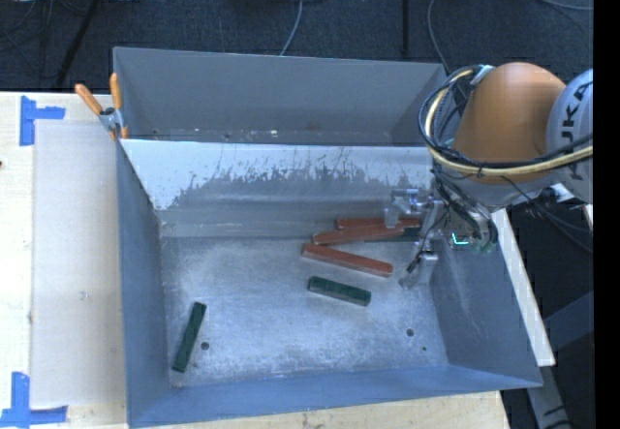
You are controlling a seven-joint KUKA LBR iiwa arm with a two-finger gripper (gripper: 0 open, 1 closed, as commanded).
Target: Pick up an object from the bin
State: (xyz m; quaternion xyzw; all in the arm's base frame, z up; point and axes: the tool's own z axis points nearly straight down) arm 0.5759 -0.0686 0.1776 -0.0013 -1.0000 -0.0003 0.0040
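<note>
At three o'clock in the grey metal bin [291, 107], hovering with the gripper [418, 265] beside the ends of reddish-brown flat bars [347, 260]; pincer state impossible to tell. Not yet lifting anything: grasping and raising left. Lying near centre, a dark green flat bar [339, 291]; at eight o'clock, a second green bar [189, 336]. Possibly crowding access: the sloped wall.

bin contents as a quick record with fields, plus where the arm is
bin: grey metal, sloped walls
brown bars: three flat reddish-brown bars, close together, right of centre
green bar 1: dark green, just below the brown ones
green bar 2: dark green, alone near the lower left corner
arm: in from the right, its end low beside the brown bars' right ends
</note>
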